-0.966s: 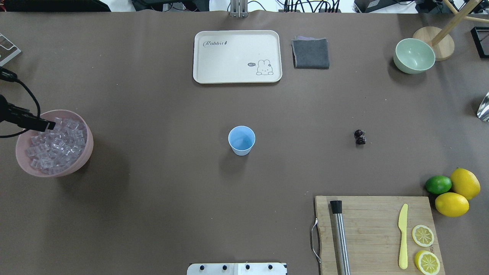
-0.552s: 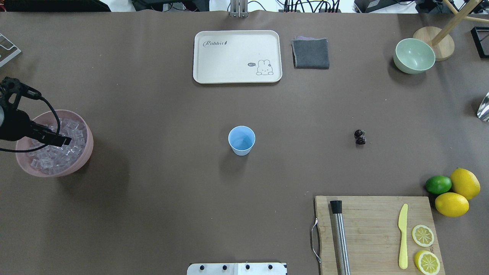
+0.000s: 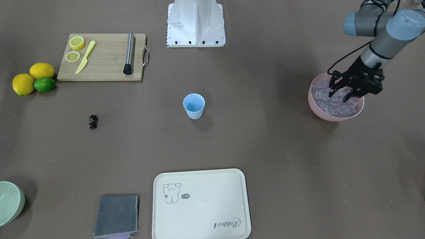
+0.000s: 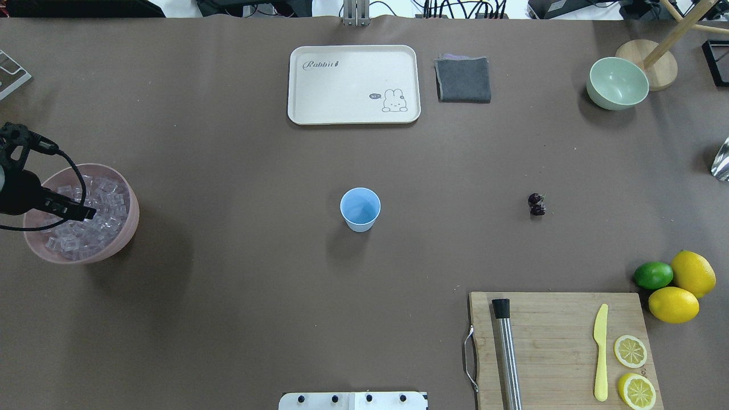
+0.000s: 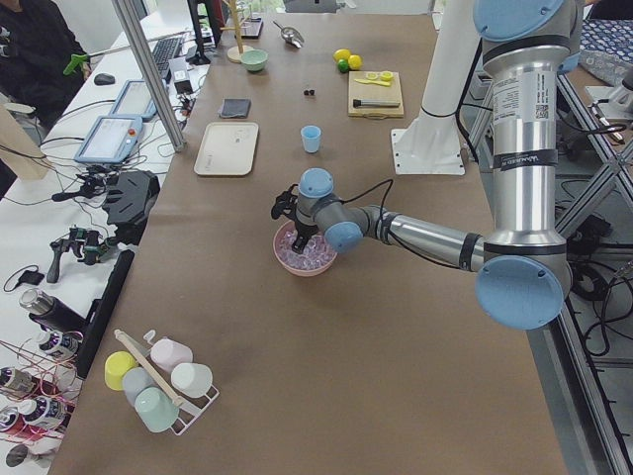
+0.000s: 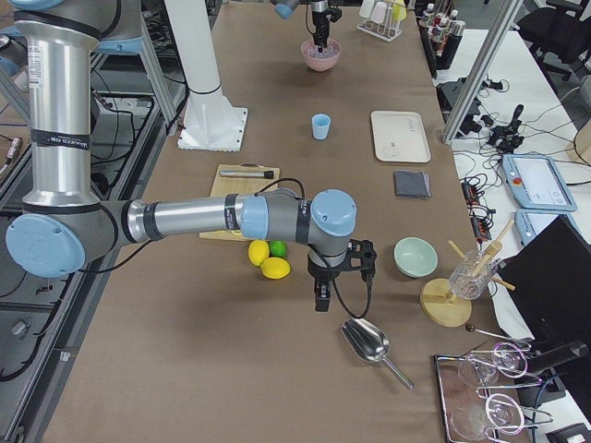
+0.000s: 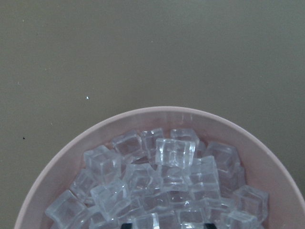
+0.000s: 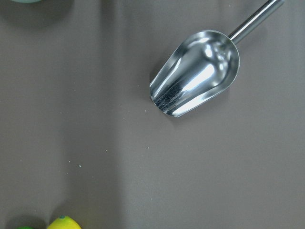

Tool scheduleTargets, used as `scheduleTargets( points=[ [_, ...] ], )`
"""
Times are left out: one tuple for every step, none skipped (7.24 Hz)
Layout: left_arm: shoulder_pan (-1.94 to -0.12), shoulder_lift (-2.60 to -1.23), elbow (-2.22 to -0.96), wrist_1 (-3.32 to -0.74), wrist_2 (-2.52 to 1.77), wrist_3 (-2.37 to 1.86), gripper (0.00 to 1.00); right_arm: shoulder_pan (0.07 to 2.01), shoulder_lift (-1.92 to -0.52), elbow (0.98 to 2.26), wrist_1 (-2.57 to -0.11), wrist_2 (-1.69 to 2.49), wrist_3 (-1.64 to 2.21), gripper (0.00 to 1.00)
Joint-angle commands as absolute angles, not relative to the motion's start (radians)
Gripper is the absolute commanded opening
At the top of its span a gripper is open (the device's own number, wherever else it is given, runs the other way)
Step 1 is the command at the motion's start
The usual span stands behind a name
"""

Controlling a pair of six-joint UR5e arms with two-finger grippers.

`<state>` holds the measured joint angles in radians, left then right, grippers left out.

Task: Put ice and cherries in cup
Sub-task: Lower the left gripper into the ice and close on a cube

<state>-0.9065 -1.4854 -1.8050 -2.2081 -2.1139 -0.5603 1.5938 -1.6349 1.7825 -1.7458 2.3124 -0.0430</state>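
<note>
The light blue cup (image 4: 360, 208) stands upright at the table's middle, and also shows in the front view (image 3: 194, 104). The cherries (image 4: 536, 204), a dark pair, lie on the table to its right. Clear ice cubes (image 7: 174, 152) fill a pink bowl (image 4: 130, 225) at the table's left edge. My left gripper (image 3: 341, 95) is open, its fingertips dipped among the ice cubes (image 3: 337, 107). My right gripper (image 6: 319, 300) hovers beside the lemons at the far right, seen only in the right side view. I cannot tell if it is open or shut.
A cream tray (image 4: 353, 84), a grey cloth (image 4: 463, 80) and a pale green bowl (image 4: 617, 83) sit at the back. A cutting board (image 4: 558, 341) carries a muddler (image 4: 507, 353), a knife and lemon slices. Lemons and a lime (image 4: 675, 282) lie beside it. A metal scoop (image 8: 195, 81) lies below my right wrist.
My left gripper has moved from the bowl's far rim to over its middle and has come down into the ice. Nothing else has moved.
</note>
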Motion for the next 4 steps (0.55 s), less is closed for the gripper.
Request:
scheduleTargets(
  points=[
    [-0.908,-1.483,-1.795,-2.207,-2.114,-0.56,0.59,1.594,-1.634,1.784,-1.746,2.313,-0.043,1.0],
    [-0.908,-1.483,-1.789,-2.207,-2.114,-0.56,0.59,1.594,-1.634,1.784,-1.746,2.313,-0.043,1.0],
    [-0.91,-1.485,-1.789,-2.207,-2.114,-0.56,0.59,1.594,-1.634,1.784,-1.746,2.313,-0.043,1.0],
    [-0.911,-1.483,-1.789,-2.206,-2.112,-0.56,0.58,1.594,-1.634,1.783,-1.746,2.313,-0.043,1.0]
  ],
)
